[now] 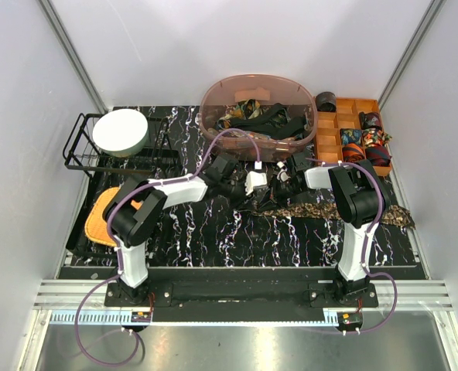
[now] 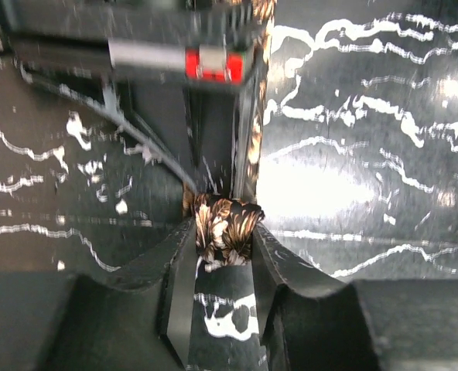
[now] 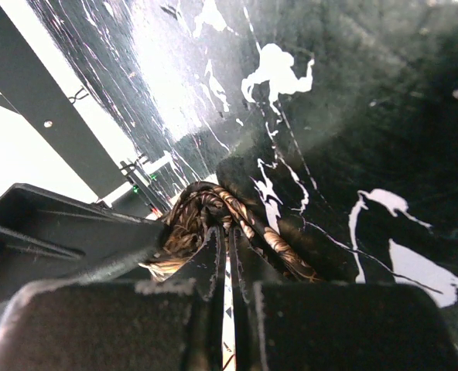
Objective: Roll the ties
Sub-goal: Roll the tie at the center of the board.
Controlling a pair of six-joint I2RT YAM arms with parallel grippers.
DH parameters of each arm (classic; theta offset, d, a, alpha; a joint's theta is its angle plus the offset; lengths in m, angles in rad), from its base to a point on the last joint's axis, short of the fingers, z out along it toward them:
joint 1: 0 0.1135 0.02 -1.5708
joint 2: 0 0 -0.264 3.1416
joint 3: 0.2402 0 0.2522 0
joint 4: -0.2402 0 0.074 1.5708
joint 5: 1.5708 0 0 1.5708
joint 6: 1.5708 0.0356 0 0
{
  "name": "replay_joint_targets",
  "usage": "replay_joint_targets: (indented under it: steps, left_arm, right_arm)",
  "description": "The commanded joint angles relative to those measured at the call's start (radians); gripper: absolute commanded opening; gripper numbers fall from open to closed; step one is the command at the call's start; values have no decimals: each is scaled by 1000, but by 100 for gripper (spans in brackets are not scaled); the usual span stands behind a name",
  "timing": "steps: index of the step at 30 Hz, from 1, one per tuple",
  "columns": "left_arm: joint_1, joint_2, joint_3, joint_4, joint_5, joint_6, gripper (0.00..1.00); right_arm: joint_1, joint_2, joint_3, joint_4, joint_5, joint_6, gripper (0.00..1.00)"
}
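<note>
A dark brown tie with tan floral speckles [image 1: 329, 210] lies across the right of the black marble table [image 1: 213, 232], and its left end is wound into a small roll. In the left wrist view my left gripper [image 2: 223, 228] has a finger against each side of that roll [image 2: 227, 222], and a strip of the tie [image 2: 252, 139] runs away from it. My right gripper [image 3: 227, 228] is shut with the fabric coil [image 3: 194, 209] wrapped over its tips. Both grippers meet at mid-table, the left gripper [image 1: 254, 185] and the right gripper [image 1: 281, 181].
A clear pink bin [image 1: 213, 116] of loose ties stands at the back. An orange divided tray [image 1: 328, 143] with rolled ties is at the back right. A black wire rack [image 1: 78, 147] holds a white bowl [image 1: 121, 131] at the back left, with an orange mat [image 1: 97, 220] below it.
</note>
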Motion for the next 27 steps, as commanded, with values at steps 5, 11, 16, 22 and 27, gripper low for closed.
replay_joint_targets:
  steps: [5, 11, 16, 22, 27]
  left_arm:
    - [-20, 125, 123, -68, 45, -13, 38]
    - [-22, 150, 94, -135, 8, 50, 40]
    - [-25, 181, 110, -156, -35, 56, 41]
    - [-31, 201, 123, -165, -103, 42, 36]
    - [-43, 211, 134, -286, -166, 93, 28]
  right_arm:
    - [1, 74, -36, -2, 235, -64, 0]
    - [-1, 68, -36, 8, 216, -63, 0]
    - [1, 70, -40, 26, 206, -53, 0]
    - [1, 65, -43, 38, 173, -40, 0]
    - [1, 1, -37, 41, 126, -24, 0]
